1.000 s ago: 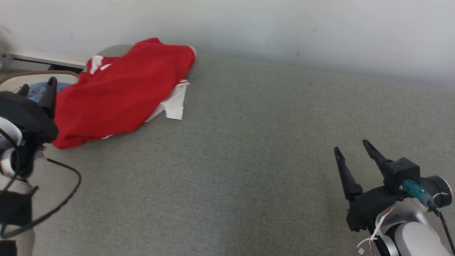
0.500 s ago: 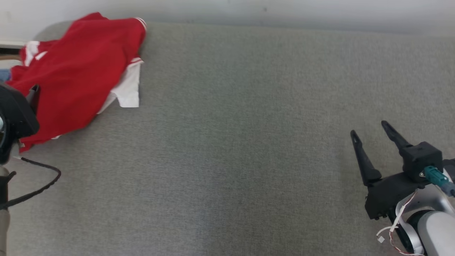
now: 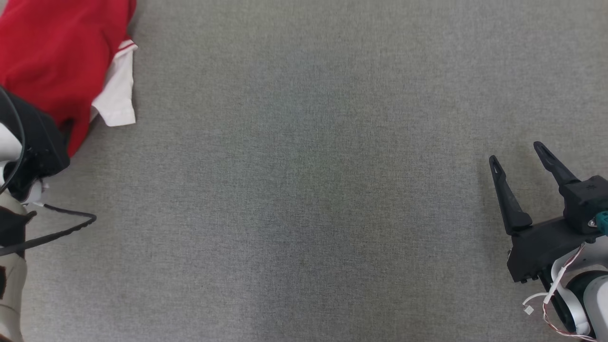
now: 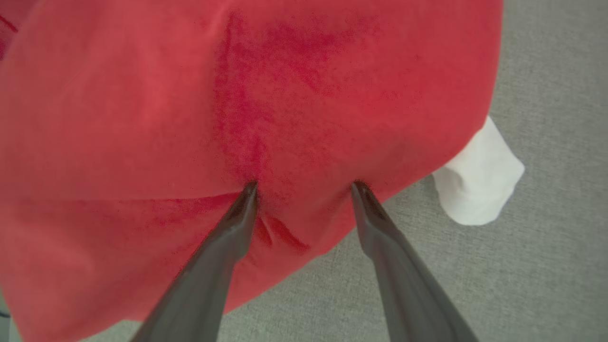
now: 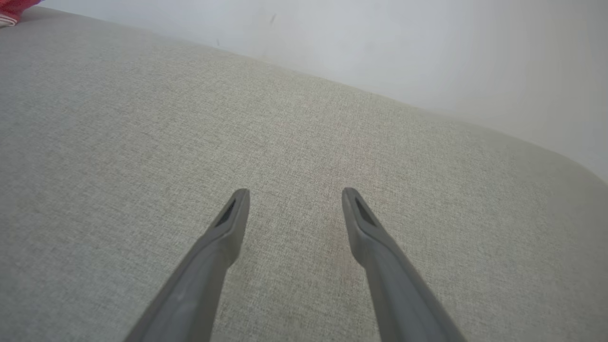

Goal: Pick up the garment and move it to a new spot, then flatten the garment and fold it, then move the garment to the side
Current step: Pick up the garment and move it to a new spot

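Note:
The garment (image 3: pixel 52 52), red with a white sleeve (image 3: pixel 116 95), lies bunched at the far left of the grey padded surface (image 3: pixel 304 190). In the left wrist view the red cloth of the garment (image 4: pixel 237 95) is close up, and my left gripper (image 4: pixel 305 186) is open, both fingertips (image 4: pixel 250 187) pressing into it near its lower edge. The white sleeve (image 4: pixel 477 183) pokes out to the right. My left arm's black wrist (image 3: pixel 33 137) overlaps the garment's near corner. Far to the right my right gripper (image 3: pixel 517 153) is open over bare surface, with nothing between its jaws (image 5: pixel 295 192).
A black cable (image 3: pixel 57 228) loops off the left arm over the grey surface. A pale wall (image 5: pixel 380 42) rises behind the surface's far edge, and a scrap of the red garment (image 5: pixel 14 7) shows at that edge.
The head camera has tilted down, so the whole picture slid up and left. My left gripper went from the garment's left edge onto the red cloth. The right gripper stays open.

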Robot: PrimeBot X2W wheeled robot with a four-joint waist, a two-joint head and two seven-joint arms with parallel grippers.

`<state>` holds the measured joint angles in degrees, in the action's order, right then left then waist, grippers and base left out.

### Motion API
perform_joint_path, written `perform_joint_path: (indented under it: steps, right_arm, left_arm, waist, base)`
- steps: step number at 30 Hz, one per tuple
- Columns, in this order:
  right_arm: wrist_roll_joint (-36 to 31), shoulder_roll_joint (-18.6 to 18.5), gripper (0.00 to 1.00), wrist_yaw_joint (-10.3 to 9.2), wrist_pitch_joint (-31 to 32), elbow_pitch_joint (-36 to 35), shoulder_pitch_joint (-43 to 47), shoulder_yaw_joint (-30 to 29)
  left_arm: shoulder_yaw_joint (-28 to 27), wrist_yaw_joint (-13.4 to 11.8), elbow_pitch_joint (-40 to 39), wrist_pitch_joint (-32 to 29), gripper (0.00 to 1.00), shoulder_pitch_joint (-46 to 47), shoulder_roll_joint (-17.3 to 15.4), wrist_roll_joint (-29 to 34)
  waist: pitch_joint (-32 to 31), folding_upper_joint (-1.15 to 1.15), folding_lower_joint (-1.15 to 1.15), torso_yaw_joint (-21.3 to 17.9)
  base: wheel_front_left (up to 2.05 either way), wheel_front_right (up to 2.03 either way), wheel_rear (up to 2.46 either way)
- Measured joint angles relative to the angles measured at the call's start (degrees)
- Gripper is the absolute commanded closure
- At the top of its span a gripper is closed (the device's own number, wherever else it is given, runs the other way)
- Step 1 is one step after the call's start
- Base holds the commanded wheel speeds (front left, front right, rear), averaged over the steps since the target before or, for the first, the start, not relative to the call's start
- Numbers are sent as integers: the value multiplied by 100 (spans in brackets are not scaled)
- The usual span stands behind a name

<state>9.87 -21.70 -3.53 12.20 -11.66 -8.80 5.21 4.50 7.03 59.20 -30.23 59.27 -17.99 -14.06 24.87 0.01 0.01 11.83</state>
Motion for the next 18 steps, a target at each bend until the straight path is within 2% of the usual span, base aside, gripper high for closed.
perform_joint_path:
  steps: [1,2,3,10,18]
  right_arm:
    - [0,-5,0,-2,24,-12,-1,-13]
    - [0,-10,0,-4,43,-26,-1,-18]
    - [0,-12,0,-5,44,-40,-1,-27]
    - [0,-24,0,-8,98,-44,-8,-65]
    - [13,38,0,-33,89,164,-123,-33]
  left_arm:
    - [7,0,51,4,0,59,30,1]
    - [31,2,84,48,64,92,46,3]
    - [57,1,110,107,100,114,53,19]
    - [220,4,354,357,100,316,105,204]
    - [279,7,397,887,100,706,258,205]
  waist:
    - [52,0,0,-6]
    - [103,0,0,-8]
    - [148,0,0,-8]
    - [277,0,-1,89]
    - [115,0,-1,182]
  base:
    - [0,0,0]
    - [0,0,0]
    - [0,0,0]
    - [0,0,0]
    - [0,0,0]
